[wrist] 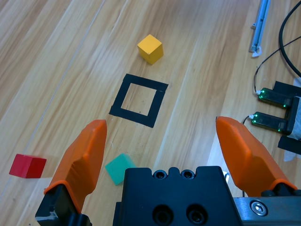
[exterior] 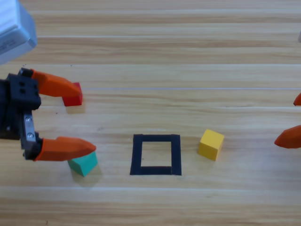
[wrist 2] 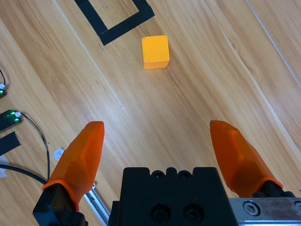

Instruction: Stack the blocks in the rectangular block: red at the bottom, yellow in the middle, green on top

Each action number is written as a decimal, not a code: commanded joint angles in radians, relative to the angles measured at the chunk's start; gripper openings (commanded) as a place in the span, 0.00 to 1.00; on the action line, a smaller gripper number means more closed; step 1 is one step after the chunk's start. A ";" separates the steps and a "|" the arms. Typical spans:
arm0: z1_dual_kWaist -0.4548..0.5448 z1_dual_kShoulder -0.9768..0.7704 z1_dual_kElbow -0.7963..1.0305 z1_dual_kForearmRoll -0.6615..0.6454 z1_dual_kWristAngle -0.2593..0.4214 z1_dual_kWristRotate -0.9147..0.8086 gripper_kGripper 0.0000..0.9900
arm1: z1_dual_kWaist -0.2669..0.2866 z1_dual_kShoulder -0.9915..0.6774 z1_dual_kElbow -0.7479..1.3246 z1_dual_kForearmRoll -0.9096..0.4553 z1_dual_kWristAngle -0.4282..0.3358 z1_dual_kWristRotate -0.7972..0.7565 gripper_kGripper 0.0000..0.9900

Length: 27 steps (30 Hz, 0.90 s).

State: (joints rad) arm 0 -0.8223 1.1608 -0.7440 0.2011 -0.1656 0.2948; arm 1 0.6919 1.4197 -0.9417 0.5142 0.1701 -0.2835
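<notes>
The left gripper (exterior: 87, 117) hangs wide open and empty, one jaw tip over red (exterior: 73, 95), the other over green (exterior: 83, 163). Yellow (exterior: 210, 144) sits just right of the tape square (exterior: 156, 154). The right gripper (exterior: 288, 121) waits open at the right edge.

Red cube (exterior: 73, 98) bright red, plain matte. Yellow cube (exterior: 210, 144) plain yellow, orange-yellow in wrist views. Green cube (exterior: 83, 163) teal-green. Square outline (exterior: 156, 154) black tape, wood showing inside. Desk (exterior: 188, 56) light wood, striped grain, pale plank lines. Left tool (exterior: 84, 117) orange jaws, black body. Right tool (exterior: 295, 120) orange jaws.
</notes>
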 commanded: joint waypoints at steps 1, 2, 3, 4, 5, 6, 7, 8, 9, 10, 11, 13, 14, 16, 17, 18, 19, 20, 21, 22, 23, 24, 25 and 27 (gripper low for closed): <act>-0.017 -0.012 0.008 0.003 0.011 -0.019 1.00 | 0.023 0.033 -0.006 0.017 -0.015 -0.009 1.00; -0.017 -0.013 0.009 0.003 0.015 -0.023 1.00 | 0.023 0.033 -0.006 0.017 -0.015 -0.009 1.00; -0.017 -0.013 0.009 0.004 0.018 -0.025 1.00 | 0.023 0.033 -0.005 0.017 -0.017 -0.009 1.00; -0.017 -0.015 0.011 0.004 0.020 -0.025 1.00 | 0.023 0.033 -0.005 0.015 -0.017 -0.009 1.00; -0.017 -0.015 0.011 0.004 0.020 -0.025 1.00 | 0.023 0.033 -0.005 0.017 -0.017 -0.009 1.00; -0.017 -0.015 0.011 0.006 0.021 -0.025 1.00 | 0.023 0.033 -0.005 0.017 -0.017 -0.009 1.00; -0.017 -0.015 0.011 0.006 0.021 -0.025 1.00 | 0.023 0.033 -0.005 0.017 -0.018 -0.009 1.00; -0.017 -0.015 0.011 0.008 0.023 -0.025 1.00 | 0.023 0.031 -0.005 0.017 -0.021 -0.008 1.00; -0.017 -0.016 0.011 0.009 0.026 -0.025 1.00 | 0.023 0.030 -0.003 0.017 -0.026 -0.005 1.00; -0.017 -0.018 0.008 0.011 0.027 -0.028 1.00 | 0.023 0.030 -0.005 0.017 -0.035 -0.002 1.00; -0.017 -0.018 0.008 0.009 0.031 -0.037 1.00 | 0.023 0.031 -0.006 0.017 -0.044 0.004 1.00; -0.015 0.000 -0.012 0.011 0.072 -0.138 1.00 | 0.023 0.038 -0.019 0.017 -0.049 0.027 1.00; -0.015 0.019 -0.044 0.032 0.106 -0.200 1.00 | 0.023 0.045 -0.026 0.017 -0.050 0.035 1.00; -0.011 0.076 -0.106 0.050 0.202 -0.336 1.00 | 0.023 0.073 -0.049 0.017 -0.050 0.043 1.00; -0.008 0.103 -0.138 0.058 0.253 -0.414 1.00 | 0.023 0.097 -0.066 0.017 -0.050 0.053 0.99; -0.006 0.137 -0.176 0.069 0.291 -0.479 1.00 | 0.023 0.130 -0.085 0.017 -0.050 0.061 0.99; -0.003 0.174 -0.213 0.080 0.328 -0.540 0.99 | 0.023 0.168 -0.108 0.018 -0.050 0.061 0.99; 0.002 0.206 -0.242 0.084 0.370 -0.605 0.99 | 0.023 0.209 -0.137 0.027 -0.054 0.057 0.99; 0.015 0.237 -0.268 0.090 0.373 -0.641 0.99 | 0.023 0.252 -0.175 0.053 -0.060 0.043 0.99; 0.037 0.264 -0.305 0.121 0.379 -0.694 1.00 | 0.023 0.301 -0.218 0.087 -0.061 0.035 0.99; 0.069 0.290 -0.347 0.167 0.379 -0.755 1.00 | 0.023 0.361 -0.275 0.132 -0.061 0.015 0.99; 0.083 0.307 -0.367 0.182 0.379 -0.780 1.00 | 0.023 0.398 -0.304 0.148 -0.060 0.003 0.99; 0.106 0.323 -0.388 0.215 0.380 -0.818 1.00 | 0.023 0.433 -0.325 0.150 -0.060 -0.006 0.99; 0.147 0.350 -0.414 0.256 0.371 -0.864 1.00 | 0.024 0.493 -0.359 0.155 -0.061 -0.020 0.99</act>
State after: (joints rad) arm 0 -0.7808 1.4349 -1.1260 0.3961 0.2028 -0.5041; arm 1 0.6925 1.7160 -1.2450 0.6388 0.1221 -0.2792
